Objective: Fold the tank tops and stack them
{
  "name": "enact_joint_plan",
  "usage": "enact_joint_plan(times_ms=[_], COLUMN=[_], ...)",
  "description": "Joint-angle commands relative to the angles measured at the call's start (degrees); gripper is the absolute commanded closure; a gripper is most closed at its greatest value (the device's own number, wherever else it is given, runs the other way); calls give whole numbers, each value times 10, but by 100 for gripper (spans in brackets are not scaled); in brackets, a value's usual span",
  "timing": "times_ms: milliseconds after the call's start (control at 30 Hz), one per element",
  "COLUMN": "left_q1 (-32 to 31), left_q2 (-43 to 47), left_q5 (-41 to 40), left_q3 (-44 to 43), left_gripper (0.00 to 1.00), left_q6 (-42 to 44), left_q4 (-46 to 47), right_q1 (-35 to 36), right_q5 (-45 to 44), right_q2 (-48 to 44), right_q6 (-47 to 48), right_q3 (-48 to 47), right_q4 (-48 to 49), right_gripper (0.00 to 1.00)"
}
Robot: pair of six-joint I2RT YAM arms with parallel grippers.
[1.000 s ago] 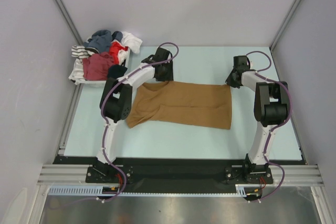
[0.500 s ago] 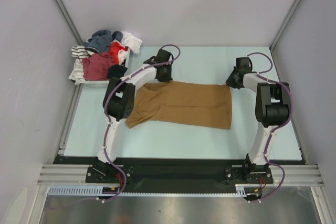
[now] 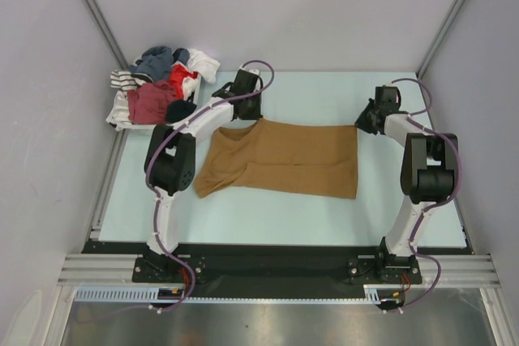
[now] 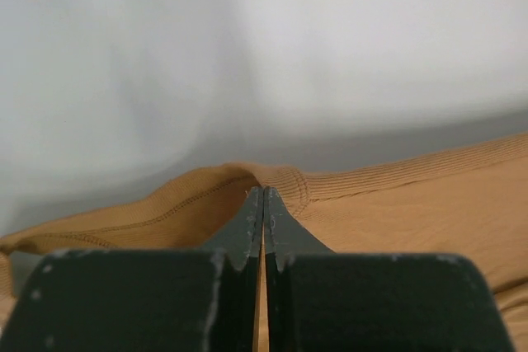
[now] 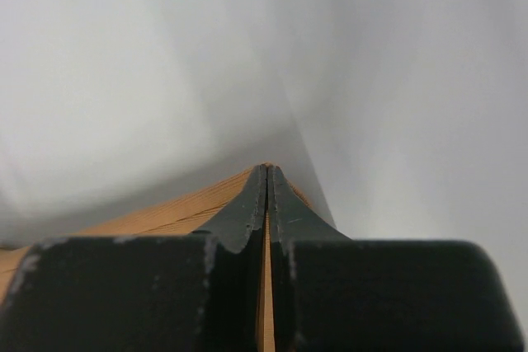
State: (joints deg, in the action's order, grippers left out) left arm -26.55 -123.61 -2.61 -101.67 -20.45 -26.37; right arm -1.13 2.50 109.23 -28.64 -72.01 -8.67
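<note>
Tan-brown tank top (image 3: 280, 160) lies spread flat on the table (image 3: 324, 95), unfolded. Left gripper (image 4: 263, 193) pinches its far hem near the left end; right gripper (image 5: 266, 169) pinches the far right corner. No fold made, no stack begun; maroon top (image 3: 150, 103) sits in the clothes pile (image 3: 162, 70), far left.

Top view: soft, even light is coming from overhead. The table (image 3: 284, 95) is reading pale and bright, without glare. The arms are casting only faint, diffuse shadows. The metal strip (image 3: 268, 322) at the near edge is showing a dull sheen.

Wrist views: backgrounds are dissolving into grey-white blur. The tan tank top (image 4: 396, 204) ribbing is resolving sharply beside the left gripper (image 4: 262, 193). The right gripper (image 5: 266, 169) is looking dark.
</note>
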Motion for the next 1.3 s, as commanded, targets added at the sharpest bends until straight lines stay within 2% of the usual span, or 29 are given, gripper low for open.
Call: enact_joint_plan(times_ms=[0,333,400,467,567,600,633,700,767,967,1267], left_q1=[1,1,1,2,1,2,2,2,1,1,2], left_q2=[43,76,68,58,41,34,31,18,9,-19,-50], left_q5=[-9,-10,-5,-2,11,14,19,20,22,38,52], left_q3=[13,66,61,49,31,25,23,16,9,-12,-40], left_gripper=[100,100,97,88,79,71,66,54,51,51,46], left_q6=[16,21,24,24,25,27,29,33,37,38,37], left_q4=[12,36,37,26,25,26,29,31,28,24,19], right_q1=[-13,-16,-15,-15,-15,-15,-15,-16,-18,-26,-26], right_q5=[10,28,38,42,42,43,42,42,46,70,69], right_q2=[-38,-74,-64,-55,-43,-42,-42,-42,-38,-17,12], right_q6=[5,3,5,5,6,8,10,13,17,14,16], right_q3=[6,46,45,38,28,27,27,28,27,28,12], right_q4=[8,18,21,15,9,12,15,22,26,37,44], right_gripper=[100,100,100,97,88,85,76,72,72,72,59])
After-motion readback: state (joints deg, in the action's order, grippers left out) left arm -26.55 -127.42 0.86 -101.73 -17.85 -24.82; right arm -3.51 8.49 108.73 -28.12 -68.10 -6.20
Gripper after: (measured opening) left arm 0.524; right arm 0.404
